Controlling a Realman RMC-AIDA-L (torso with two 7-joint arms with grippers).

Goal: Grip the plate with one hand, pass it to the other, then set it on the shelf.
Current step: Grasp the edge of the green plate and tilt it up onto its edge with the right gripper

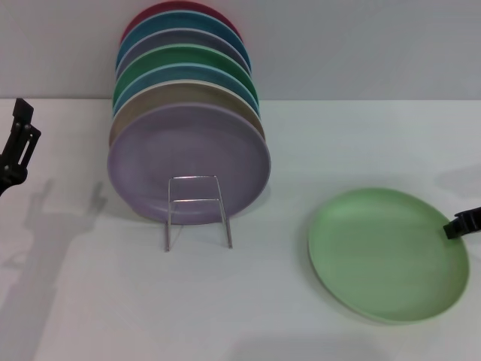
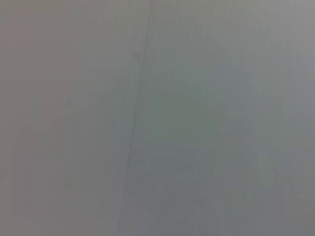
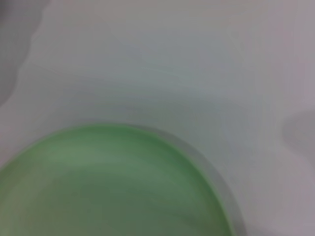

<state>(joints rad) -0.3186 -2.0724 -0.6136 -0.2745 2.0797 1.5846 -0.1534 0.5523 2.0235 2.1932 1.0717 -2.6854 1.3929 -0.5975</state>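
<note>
Right tool (image 1: pixel 460 224) low at right edge; left tool (image 1: pixel 16 147) raised left.

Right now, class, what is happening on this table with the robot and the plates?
The right pincer is at the far right rim of the light green plate, which lies on the table; whether it has gripped it cannot be told. The left pincer hangs at the table's left edge, away from everything. The wire shelf stands to the plate's left, already holding a row of upright plates with a lilac plate in front. The handover has not yet happened.
</note>
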